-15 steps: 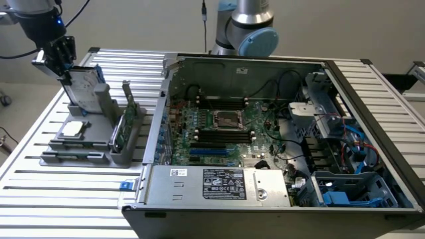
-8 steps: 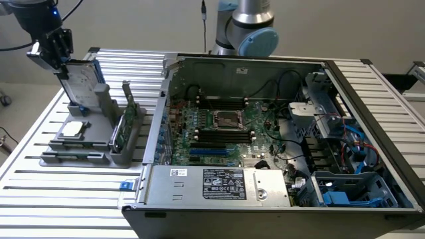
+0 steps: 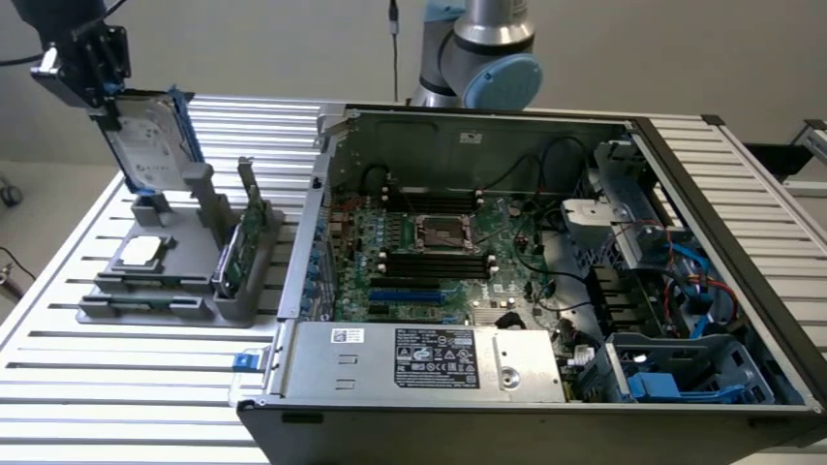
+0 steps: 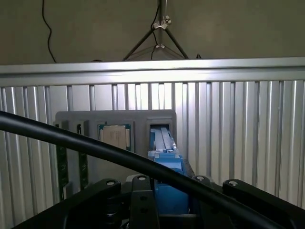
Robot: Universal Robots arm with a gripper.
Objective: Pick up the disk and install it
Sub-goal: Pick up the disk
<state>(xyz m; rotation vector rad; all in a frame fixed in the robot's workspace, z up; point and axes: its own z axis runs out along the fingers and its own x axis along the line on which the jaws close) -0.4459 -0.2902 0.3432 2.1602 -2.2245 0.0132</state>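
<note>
Pinching the disk in the claw: silver-grey, white-labelled, blue-railed, nearly upright.

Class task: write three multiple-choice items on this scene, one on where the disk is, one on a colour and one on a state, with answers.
1. Where is the disk?
A. Inside a drive bay
B. In the gripper, over the grey holder
C. Flat on the table
2. Its carrier rails are:
A. red
B. blue
C. yellow
3. The computer case is:
A. open
B. closed
C. overturned
Answers: B, the gripper grips its upper end at the exterior view's left; B, blue edges show; A, the motherboard lies exposed.
</note>
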